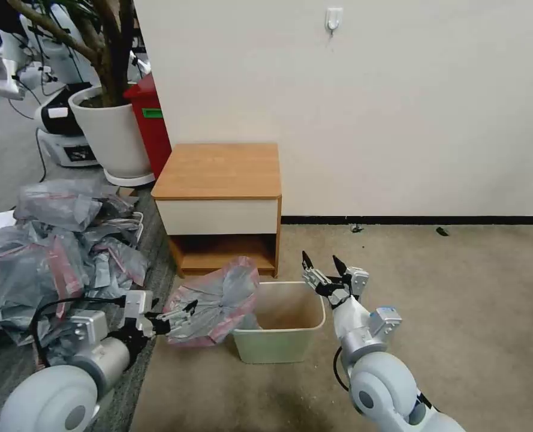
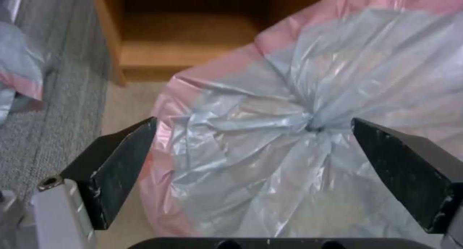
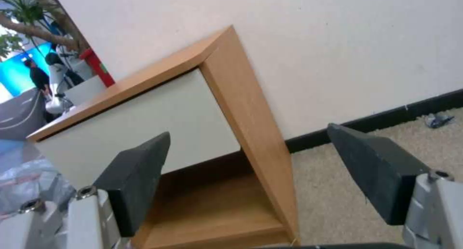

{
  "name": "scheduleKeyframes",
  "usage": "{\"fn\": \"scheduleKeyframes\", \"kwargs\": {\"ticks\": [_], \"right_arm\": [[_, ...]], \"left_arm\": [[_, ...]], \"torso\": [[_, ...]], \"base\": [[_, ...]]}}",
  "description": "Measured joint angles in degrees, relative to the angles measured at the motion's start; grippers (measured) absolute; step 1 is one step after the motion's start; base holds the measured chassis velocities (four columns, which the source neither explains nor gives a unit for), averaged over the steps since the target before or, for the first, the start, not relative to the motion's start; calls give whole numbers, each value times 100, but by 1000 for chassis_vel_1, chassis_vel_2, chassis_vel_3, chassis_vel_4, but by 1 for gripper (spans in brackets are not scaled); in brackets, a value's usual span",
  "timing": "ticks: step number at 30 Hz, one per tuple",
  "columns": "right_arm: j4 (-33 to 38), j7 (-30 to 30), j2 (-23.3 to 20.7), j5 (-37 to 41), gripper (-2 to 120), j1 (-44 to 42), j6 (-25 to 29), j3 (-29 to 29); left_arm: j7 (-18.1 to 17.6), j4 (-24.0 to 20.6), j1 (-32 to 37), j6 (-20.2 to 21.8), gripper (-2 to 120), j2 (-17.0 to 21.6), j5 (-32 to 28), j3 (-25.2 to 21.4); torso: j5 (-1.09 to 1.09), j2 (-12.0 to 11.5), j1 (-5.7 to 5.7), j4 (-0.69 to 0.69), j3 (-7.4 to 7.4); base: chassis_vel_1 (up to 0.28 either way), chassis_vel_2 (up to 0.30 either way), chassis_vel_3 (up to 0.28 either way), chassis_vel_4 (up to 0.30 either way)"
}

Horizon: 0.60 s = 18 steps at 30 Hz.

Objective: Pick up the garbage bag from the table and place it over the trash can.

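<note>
Head view: the worktop (image 1: 219,170), a small wooden nightstand with a white drawer front, stands against the wall with its top bare. On the carpet in front of it sits the cream trash can (image 1: 280,322). The garbage bag (image 1: 215,303) hangs bunched against the can's left rim, most of it outside the can, its pink band showing along the lower and upper edges. The left end effector (image 1: 171,318) sits just left of the bag, its fingers spread and reaching against the plastic. The right end effector (image 1: 324,264) hovers above the can's far right corner, fingers wide apart and holding nothing. A heap of similar bags (image 1: 50,252) lies on the floor to the left, near a white plant pot (image 1: 113,135).

Left wrist view: the two dark fingers (image 2: 118,162) stand wide apart on either side of the crumpled grey bag (image 2: 289,133), whose gathered folds meet between them; they are not pinching it.

Right wrist view: the fingers (image 3: 140,176) are spread wide, empty, facing the nightstand's (image 3: 144,115) drawer front and lower shelf.
</note>
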Motion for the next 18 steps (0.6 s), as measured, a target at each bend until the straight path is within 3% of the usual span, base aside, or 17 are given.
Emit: {"fn": "scheduleKeyframes", "kwargs": {"ticks": [5, 18], "right_arm": [[-25, -3, 21, 2, 86, 4, 17, 22], [-116, -10, 143, -46, 83, -39, 64, 43]], "left_arm": [[-31, 167, -161, 71, 100, 106, 313, 169], [-27, 531, -502, 282, 100, 261, 457, 609]], "torso": [[0, 0, 0, 0, 0], [0, 0, 0, 0, 0]], "base": [[0, 0, 0, 0], [0, 0, 0, 0]]}}
